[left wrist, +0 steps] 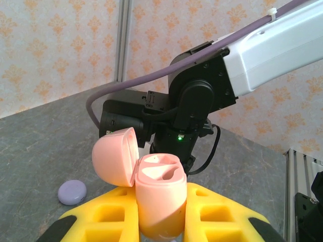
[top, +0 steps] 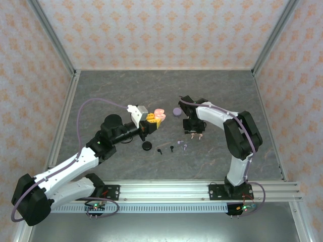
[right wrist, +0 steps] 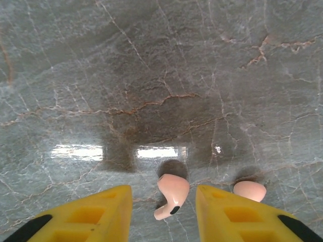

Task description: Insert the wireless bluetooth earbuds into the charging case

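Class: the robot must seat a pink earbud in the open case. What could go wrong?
The pink earbud lies off-centre between the right gripper's open fingers; closing could flick it away, perhaps into the second earbud nearby. The pink case, clamped in the left gripper, has shaped sockets beside its raised lid; a misaligned earbud may jam or bounce out.

Glossy pink open-lidded plastic charging case (left wrist: 159,194): base cut off, bottom edge of frame.
Pale pink rounded earbud (right wrist: 250,190), lower right: lower part hidden (behind yellow gripper finger (right wrist: 242,217)).
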